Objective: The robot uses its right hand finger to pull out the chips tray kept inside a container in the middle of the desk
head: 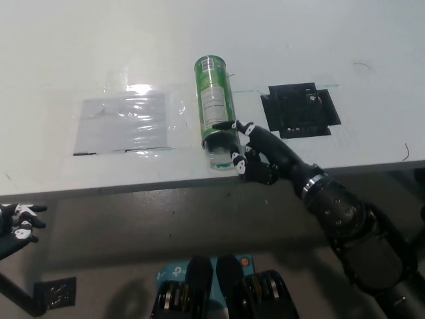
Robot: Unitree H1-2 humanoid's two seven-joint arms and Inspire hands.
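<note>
While the green container (216, 109) lies on its side at the middle of the tabletop (332, 40), open end toward the near edge, the right hand (255, 156) sits just beside that opening, fingers spread and holding nothing. Left hand (16, 226) rests at lower left, below the tabletop edge, fingers apart.
</note>
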